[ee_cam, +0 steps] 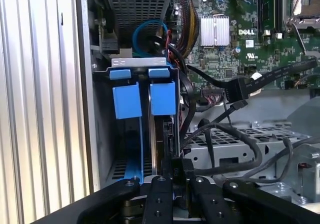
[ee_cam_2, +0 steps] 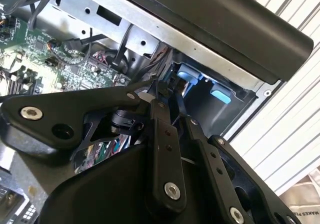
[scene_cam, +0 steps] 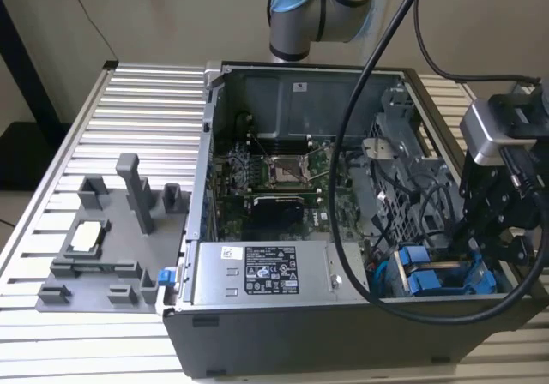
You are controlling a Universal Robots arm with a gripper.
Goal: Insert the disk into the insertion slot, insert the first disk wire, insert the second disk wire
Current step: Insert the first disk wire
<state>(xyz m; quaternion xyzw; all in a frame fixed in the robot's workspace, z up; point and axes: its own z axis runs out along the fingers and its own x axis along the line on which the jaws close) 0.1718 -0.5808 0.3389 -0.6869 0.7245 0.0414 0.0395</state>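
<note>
The disk (ee_cam: 162, 99) stands on edge in its blue frame inside the slot (ee_cam: 145, 62), at the corner of the case (scene_cam: 257, 337) nearest the exterior view's right, and the case itself rests on the slatted surface (scene_cam: 146, 101). A second blue frame (ee_cam: 126, 101) sits just beside the disk in the same bay. The gripper (ee_cam: 176, 178) hangs over the disk's exposed end. Its fingers (ee_cam: 159, 196) are drawn close together and appear to pinch a small black plug (ee_cam: 181, 165) on a wire. The main risk seems to be alignment. If the plug meets the disk's socket tilted or slightly to one side, pressing on could jam it or bend the contacts. The grip looks narrow, so the plug could also twist or slip between the fingers once it meets resistance. A bundle of loose black cables (ee_cam: 235, 149) crowds the bay's inner side, near the circuit board (ee_cam: 235, 49). These could catch a finger or get trapped under the plug. The wire behind the plug may also pull sideways and drag it off line. A hard push might shift the disk within the slot if its frame is not fully latched, and whether it is cannot be told.
</note>
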